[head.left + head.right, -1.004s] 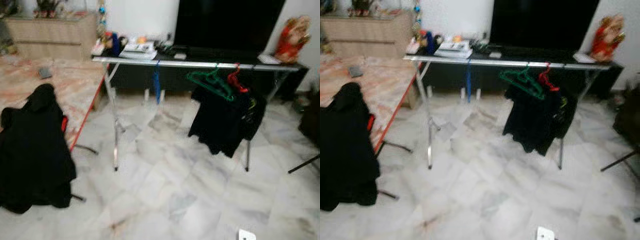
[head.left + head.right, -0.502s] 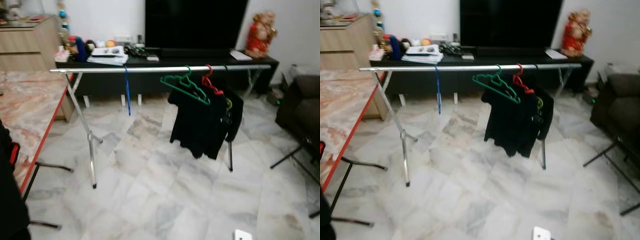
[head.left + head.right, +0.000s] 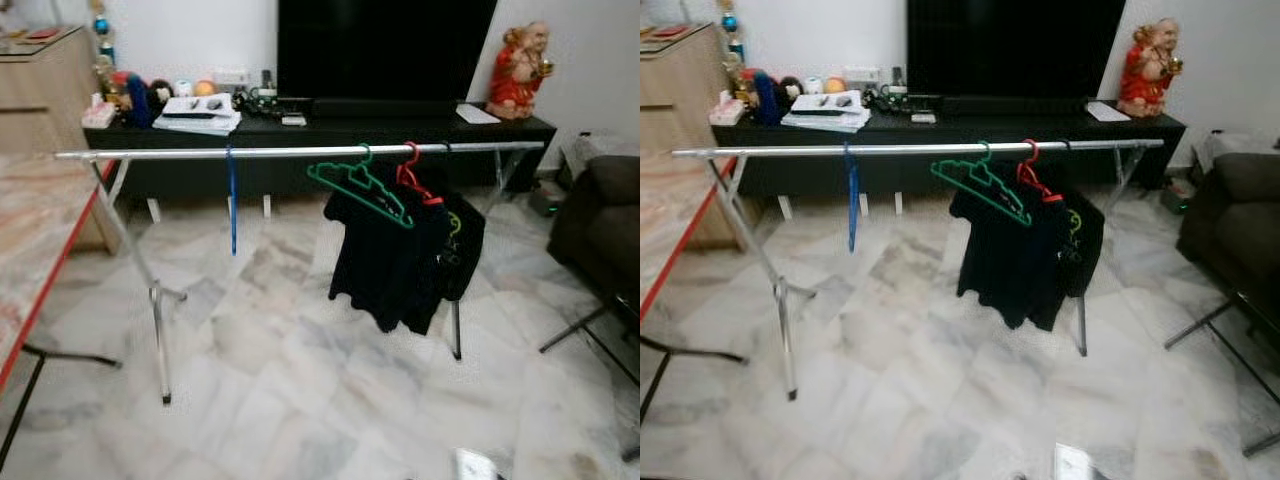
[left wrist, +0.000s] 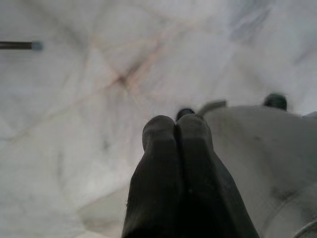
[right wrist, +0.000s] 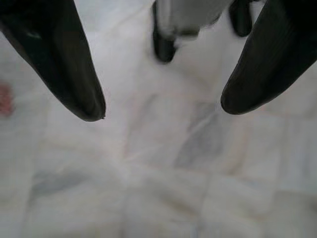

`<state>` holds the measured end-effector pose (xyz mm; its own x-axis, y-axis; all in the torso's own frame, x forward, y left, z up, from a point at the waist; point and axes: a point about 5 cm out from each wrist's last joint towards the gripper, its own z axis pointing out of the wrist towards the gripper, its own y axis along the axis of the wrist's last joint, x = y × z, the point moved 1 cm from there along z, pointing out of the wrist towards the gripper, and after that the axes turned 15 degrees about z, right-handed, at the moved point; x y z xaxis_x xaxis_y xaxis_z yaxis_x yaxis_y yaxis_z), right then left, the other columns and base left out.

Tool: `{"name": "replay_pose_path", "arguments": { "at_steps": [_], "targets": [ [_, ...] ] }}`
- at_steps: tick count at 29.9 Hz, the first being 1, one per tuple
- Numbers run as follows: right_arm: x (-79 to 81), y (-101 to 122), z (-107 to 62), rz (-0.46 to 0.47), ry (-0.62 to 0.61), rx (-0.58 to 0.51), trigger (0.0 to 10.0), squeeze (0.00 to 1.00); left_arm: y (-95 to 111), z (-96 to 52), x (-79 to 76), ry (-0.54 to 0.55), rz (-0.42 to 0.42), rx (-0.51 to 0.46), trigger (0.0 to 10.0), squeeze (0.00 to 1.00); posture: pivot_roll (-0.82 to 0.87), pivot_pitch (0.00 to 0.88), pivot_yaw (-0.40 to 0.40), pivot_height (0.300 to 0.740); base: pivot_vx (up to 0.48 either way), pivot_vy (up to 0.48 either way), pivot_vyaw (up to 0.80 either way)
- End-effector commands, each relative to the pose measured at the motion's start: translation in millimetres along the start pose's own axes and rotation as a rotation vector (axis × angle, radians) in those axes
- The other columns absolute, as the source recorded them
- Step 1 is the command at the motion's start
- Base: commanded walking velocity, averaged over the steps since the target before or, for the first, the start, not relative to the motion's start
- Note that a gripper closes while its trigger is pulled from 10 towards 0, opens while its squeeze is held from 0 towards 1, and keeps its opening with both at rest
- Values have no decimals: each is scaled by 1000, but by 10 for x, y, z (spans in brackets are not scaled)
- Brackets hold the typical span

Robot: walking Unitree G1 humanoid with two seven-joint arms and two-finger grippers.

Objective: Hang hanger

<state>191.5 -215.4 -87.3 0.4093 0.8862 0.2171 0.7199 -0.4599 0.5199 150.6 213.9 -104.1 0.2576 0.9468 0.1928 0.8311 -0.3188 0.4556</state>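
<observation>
Facing clothes rail [image 3: 290, 151] | green hanger [image 3: 360, 185] and red hanger [image 3: 415, 180] already hung | left gripper [image 4: 177, 130] pressed together, right gripper [image 5: 161, 106] apart, both empty | hanging seemingly done

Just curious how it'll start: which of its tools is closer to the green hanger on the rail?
Cannot tell: left tool, shut, and right tool, open, both point at the marble floor; the green hanger hangs on the rail.

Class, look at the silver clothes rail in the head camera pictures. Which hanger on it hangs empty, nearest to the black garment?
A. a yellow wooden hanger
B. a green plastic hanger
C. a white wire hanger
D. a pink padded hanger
B: the green plastic hanger hangs bare on the silver clothes rail, just beside the black garment, which is on a red hanger.
</observation>
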Motion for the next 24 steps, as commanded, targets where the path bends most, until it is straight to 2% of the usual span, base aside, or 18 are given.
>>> {"name": "replay_pose_path", "arguments": {
  "at_steps": [1,7,12,14,15,17,18,20,21,22,24],
  "targets": [
    [235,25,33,-30,64,-10,10000,0,142,43,-210,-21,13,-4,10000,0,10,0,-48,740,356,0,800],
    [241,29,34,-6,63,-16,10000,0,111,39,-273,-28,8,3,10000,0,3,0,-42,740,354,0,74],
    [245,32,34,8,64,-19,10000,0,-273,-71,47,1,-3,49,10000,0,-1,0,-41,740,352,0,0],
    [248,36,35,11,66,-22,10000,0,-385,-119,171,16,-6,63,10000,0,-5,0,-41,740,352,0,0],
    [250,37,35,11,67,-22,10000,0,-394,-123,181,17,-7,64,10000,0,-6,0,-43,740,352,0,0],
    [251,38,35,15,65,-24,10000,0,-369,-111,145,13,-6,59,10000,0,-8,0,-43,740,351,0,0],
    [252,39,35,14,66,-24,10000,0,-273,-70,31,1,-3,45,10000,0,-8,0,-43,740,352,0,0],
    [252,39,35,13,67,-24,10000,0,-238,-57,-7,-3,-3,40,10000,0,-10,0,-44,740,354,0,0],
    [252,40,35,10,70,-23,10000,0,-112,-15,-137,-18,-1,25,10000,0,-12,0,-44,740,356,0,0],
    [252,40,35,10,70,-23,10000,0,-112,-15,-137,-18,-1,25,10000,0,-12,0,-44,740,356,0,0],
    [251,39,34,3,72,-21,10000,0,-22,9,-241,-32,0,14,10000,0,-12,0,-45,740,352,0,0]
  ]
}}
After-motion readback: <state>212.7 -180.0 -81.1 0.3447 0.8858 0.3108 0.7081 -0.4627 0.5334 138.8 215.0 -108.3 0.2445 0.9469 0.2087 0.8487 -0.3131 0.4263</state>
